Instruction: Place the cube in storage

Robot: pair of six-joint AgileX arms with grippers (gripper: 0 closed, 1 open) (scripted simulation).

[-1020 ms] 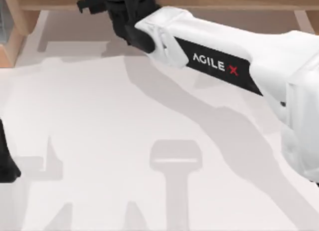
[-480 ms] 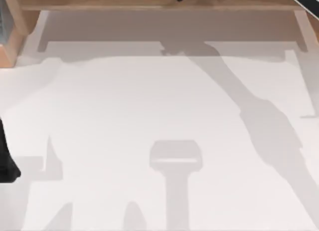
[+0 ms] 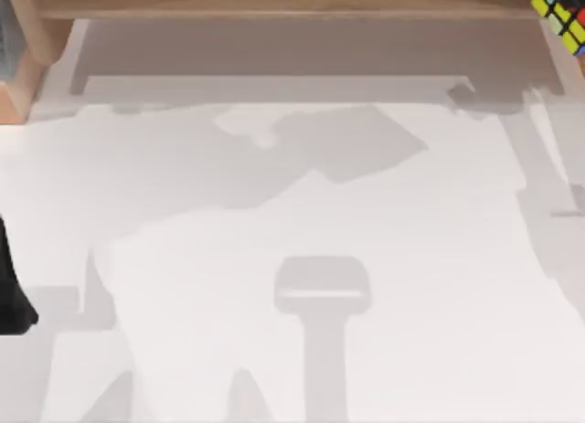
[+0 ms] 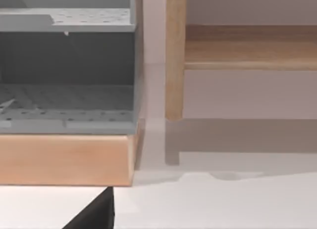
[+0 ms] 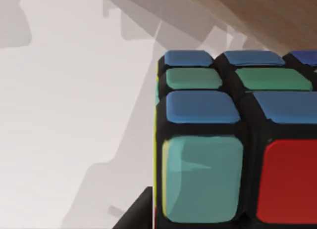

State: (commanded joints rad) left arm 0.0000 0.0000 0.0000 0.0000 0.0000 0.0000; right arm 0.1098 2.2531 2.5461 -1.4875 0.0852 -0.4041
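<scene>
The cube [image 3: 561, 15], with a black grid and yellow, blue and red stickers, hangs at the far right corner in the top view, by the end of the wooden shelf [image 3: 274, 1]. In the right wrist view the cube [image 5: 223, 140] sits very close, showing blue, green, teal and red squares. My right gripper [image 5: 228, 209] is shut on it, and one dark finger [image 5: 136, 216] lies along its side. My left gripper [image 3: 9, 300] is parked at the table's left edge.
A low wooden shelf runs along the far edge of the white table [image 3: 292, 213]. At the far left stands a grey perforated rack [image 4: 64, 66] on a wooden base [image 4: 64, 157], next to a wooden shelf post [image 4: 174, 56].
My right arm has swung from the far middle over to the far right and left the top view. The cube now shows at the far right corner. The left arm has not moved.
</scene>
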